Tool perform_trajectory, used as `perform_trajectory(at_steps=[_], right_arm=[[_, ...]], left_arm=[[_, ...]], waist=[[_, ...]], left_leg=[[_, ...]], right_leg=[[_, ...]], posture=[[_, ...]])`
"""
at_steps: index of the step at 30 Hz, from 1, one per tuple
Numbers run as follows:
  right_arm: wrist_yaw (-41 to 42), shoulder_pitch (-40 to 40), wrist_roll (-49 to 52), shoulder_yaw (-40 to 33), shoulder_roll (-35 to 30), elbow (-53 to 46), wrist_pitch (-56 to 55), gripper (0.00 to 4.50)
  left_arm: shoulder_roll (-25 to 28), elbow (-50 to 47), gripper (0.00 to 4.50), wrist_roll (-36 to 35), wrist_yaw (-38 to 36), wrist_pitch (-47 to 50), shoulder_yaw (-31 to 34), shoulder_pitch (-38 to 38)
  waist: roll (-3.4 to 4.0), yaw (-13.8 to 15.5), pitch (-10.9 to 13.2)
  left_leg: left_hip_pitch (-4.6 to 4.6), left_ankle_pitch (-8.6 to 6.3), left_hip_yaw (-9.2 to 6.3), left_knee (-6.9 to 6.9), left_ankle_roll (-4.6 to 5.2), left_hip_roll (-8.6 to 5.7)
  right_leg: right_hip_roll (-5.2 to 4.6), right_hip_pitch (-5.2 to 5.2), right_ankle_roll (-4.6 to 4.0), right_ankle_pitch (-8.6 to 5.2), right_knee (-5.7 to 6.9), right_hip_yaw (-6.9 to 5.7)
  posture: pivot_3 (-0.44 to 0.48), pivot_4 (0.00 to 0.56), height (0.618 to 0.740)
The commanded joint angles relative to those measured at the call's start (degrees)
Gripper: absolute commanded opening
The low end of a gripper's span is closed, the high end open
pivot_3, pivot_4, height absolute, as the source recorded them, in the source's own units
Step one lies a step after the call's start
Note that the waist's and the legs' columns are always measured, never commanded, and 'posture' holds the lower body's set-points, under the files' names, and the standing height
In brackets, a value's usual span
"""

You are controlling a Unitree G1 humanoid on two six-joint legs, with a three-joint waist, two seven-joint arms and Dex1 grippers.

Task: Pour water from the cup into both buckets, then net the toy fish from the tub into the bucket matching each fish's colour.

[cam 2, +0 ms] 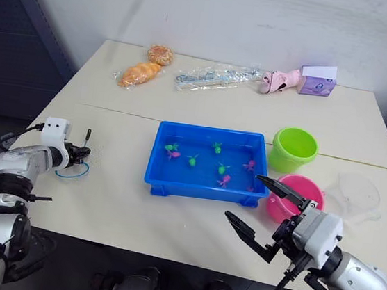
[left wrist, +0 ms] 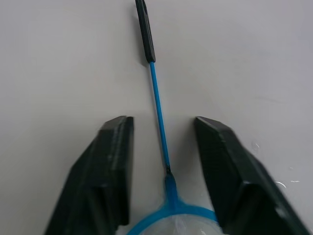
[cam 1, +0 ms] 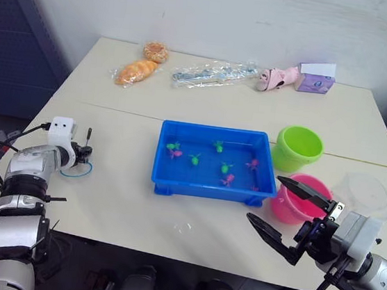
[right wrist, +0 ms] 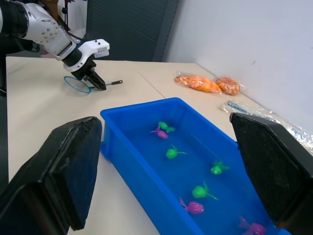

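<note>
Left claw (left wrist: 164,147) sits low over the net (left wrist: 159,127) at the counter's (cam 1: 117,199) left edge, fingers (left wrist: 110,166) parted narrowly either side of the thin blue stick, not touching it. The hoop is cut off at the frame edge in the left wrist view; the head views show it as a small blue ring (cam 1: 77,168) partly hidden by the claw, with the dark handle end (cam 1: 88,133) poking out toward the far side.

Right claw (cam 1: 289,210) hangs wide open and empty at the counter's near right, its far finger overlapping the pink bucket (cam 1: 291,205), so that bucket's near rim is partly hidden. Green bucket (cam 1: 298,148) stands just behind the pink one, near the tub's right end. Can't tell water level in either bucket.

Tub (cam 1: 216,163) is mid-counter, holding water and the toy fish (cam 1: 194,159): green and pink ones scattered, mostly apart, some too small to tell apart at the right wall. In the right wrist view the tub's near end is cut off by the claw's fingers.

Cup (cam 1: 364,192) is at the far right, see-through and faint, spout and handle hard to make out, base hidden behind the right arm.

Along the back edge: two wrapped bread items (cam 1: 137,71), a clear packet (cam 1: 212,74), a pink object (cam 1: 276,79), a purple box (cam 1: 317,79).
</note>
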Motion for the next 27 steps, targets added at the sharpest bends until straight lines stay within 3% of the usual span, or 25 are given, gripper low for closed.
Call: perform_trajectory(at_steps=[1, 5, 7, 9, 11, 16, 18, 24, 27], right_arm=[[-0.5, -0.3, 0.4, -1.3, -0.6, -2.1, -0.6, 4.5], [-0.3, -0.8, 1.6, -2.9, -2.2, -2.0, 0.6, 4.5], [-0.5, -1.8, 3.6, -4.6, -3.7, -2.1, 1.8, 4.5], [0.1, -2.9, 8.8, -8.0, -7.4, -1.7, 6.2, 4.5], [1.4, -3.5, 12.2, -10.1, -10.4, -1.1, 9.0, 4.5], [1.0, -10.3, 23.1, -9.6, -20.0, 1.2, 21.6, 4.5], [-5.4, -15.6, 29.3, -7.3, -21.4, 2.4, 28.0, 4.5], [-7.6, -27.2, 32.2, 1.8, -26.6, 3.8, 39.7, 4.5], [-9.3, -33.6, 30.2, 7.1, -24.2, 4.9, 41.2, 4.5]], left_arm=[[-1.5, 1.1, 0.2, -0.4, -2.1, 2.2, -0.3, 1.8], [0.6, -1.1, 0.05, -0.1, -2.8, -6.6, 1.6, 2.1], [2.3, -4.6, 0.05, -2.1, -7.5, -10.1, 3.0, 1.0], [5.9, -12.2, 0.05, -5.2, -20.7, -12.5, 2.0, 0.6], [8.3, -16.6, 0.05, -6.6, -29.0, -13.1, 0.6, 0.8], [12.3, -30.2, 0.05, -7.3, -49.5, -18.3, -8.7, 0.5], [12.7, -33.2, 0.05, -5.1, -55.3, -21.7, -13.7, -0.5], [4.2, -36.0, 0.05, -7.5, -64.5, -25.8, -20.2, -9.3], [0.0, -38.3, 0.05, -8.1, -67.3, -26.0, -23.2, -10.9]], waist=[[0.04, 0.0, 0.0], [0.05, -0.2, 0.0], [-0.07, -0.2, 0.1], [-0.43, -0.3, 0.3], [-0.62, -0.4, 0.3], [-0.09, -0.9, 0.5], [-0.08, -0.9, 0.5], [-0.06, -1.3, 0.5], [-0.05, -1.7, 0.5]], left_leg=[[0.0, -0.01, 0.0, 0.02, 0.01, -0.01], [0.0, -0.01, 0.0, 0.03, 0.01, -0.01], [-0.03, 0.0, 0.0, 0.04, 0.0, 0.01], [-0.14, 0.02, -0.02, 0.09, -0.04, 0.06], [-0.4, 0.09, -0.13, 0.14, -0.14, 0.12], [-0.42, 0.07, -0.18, 0.18, -0.03, 0.06], [-0.42, 0.07, -0.23, 0.19, 0.01, 0.06], [-0.92, 0.19, -0.46, 0.44, 0.12, 0.06], [-0.92, 0.13, -0.49, 0.54, 0.24, 0.01]], right_leg=[[-0.01, 0.01, 0.0, 0.0, 0.01, 0.0], [0.0, 0.0, 0.0, 0.0, 0.03, 0.01], [0.0, -0.04, 0.0, 0.0, 0.02, 0.0], [0.03, -0.12, 0.0, 0.0, 0.04, -0.05], [0.06, -0.27, -0.02, 0.01, -0.05, -0.16], [0.0, -0.13, -0.03, 0.02, -0.23, -0.22], [-0.01, -0.09, -0.03, 0.02, -0.26, -0.27], [0.01, -0.31, -0.03, 0.02, -0.23, -0.52], [0.01, -0.22, 0.0, 0.03, -0.23, -0.58]], posture=[[0.0, 0.15, 0.74], [0.0, 0.15, 0.74], [0.0, 0.15, 0.74], [0.0, 0.15, 0.74], [0.0, 0.15, 0.74], [0.0, 0.15, 0.74], [0.0, 0.15, 0.74], [0.0, 0.15, 0.74], [0.0, 0.15, 0.74]])
